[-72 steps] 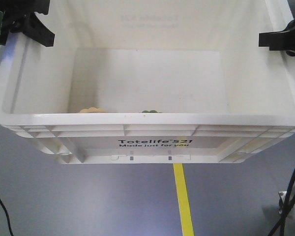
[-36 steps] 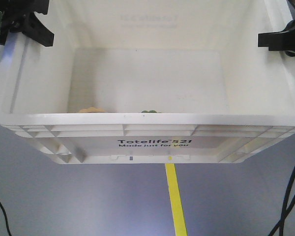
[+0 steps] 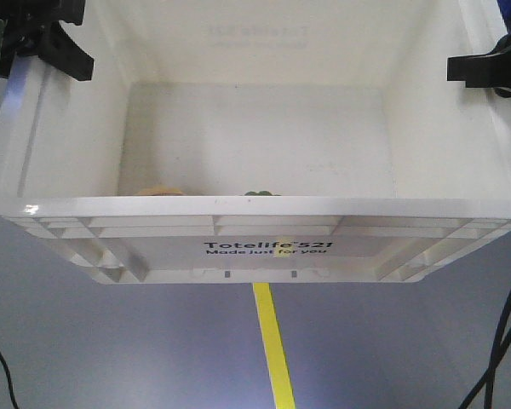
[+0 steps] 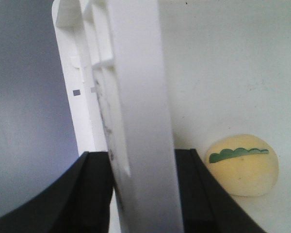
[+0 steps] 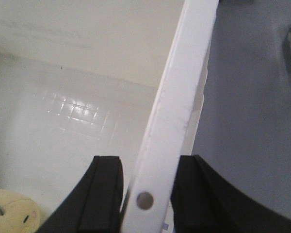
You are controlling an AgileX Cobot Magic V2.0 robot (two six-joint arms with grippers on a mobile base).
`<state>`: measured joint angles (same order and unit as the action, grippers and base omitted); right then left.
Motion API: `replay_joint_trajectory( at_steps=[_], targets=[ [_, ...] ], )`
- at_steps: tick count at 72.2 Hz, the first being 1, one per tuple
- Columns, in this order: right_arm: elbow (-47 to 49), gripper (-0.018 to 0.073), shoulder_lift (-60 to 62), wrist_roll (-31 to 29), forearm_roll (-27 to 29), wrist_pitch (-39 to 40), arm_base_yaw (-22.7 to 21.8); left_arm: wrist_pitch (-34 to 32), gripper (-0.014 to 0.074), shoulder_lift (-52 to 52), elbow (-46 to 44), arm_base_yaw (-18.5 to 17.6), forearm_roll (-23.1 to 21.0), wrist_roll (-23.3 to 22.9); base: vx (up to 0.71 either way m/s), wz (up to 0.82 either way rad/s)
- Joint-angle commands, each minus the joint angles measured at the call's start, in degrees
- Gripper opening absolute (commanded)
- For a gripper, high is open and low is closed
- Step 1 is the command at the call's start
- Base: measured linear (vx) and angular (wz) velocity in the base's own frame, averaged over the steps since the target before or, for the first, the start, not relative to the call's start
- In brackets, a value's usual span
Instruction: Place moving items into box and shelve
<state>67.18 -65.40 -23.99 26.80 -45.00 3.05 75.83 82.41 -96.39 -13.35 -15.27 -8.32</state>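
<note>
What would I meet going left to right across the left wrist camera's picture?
Grey floor → black end effector finger → white crate wall → other black finger → cream ball with a green mark.

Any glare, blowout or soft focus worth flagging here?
Front view: white box nearly blown out, glint on its near-left rim corner. Left wrist: rim close to lens blurred, cream item fairly sharp. Right wrist: grid-patterned glare on box floor.
</note>
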Motion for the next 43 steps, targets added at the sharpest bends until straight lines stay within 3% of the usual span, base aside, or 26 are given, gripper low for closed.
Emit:
replay_joint_trajectory(
  at_steps=[1, 43],
  targets=[
    [2.52, -0.0008, 1.69, -2.36, 5.04, 4.93, 0.34, -4.23, 0.0, -2.81, -2.76, -0.51, -6.31, 0.82, 0.54, -0.29],
    [2.52, -0.0008, 1.69, -2.36, 5.04, 4.93, 0.34, -4.23, 0.0, -2.81, -2.76, -0.51, -6.24, 0.82, 0.5, -0.39]
  ],
)
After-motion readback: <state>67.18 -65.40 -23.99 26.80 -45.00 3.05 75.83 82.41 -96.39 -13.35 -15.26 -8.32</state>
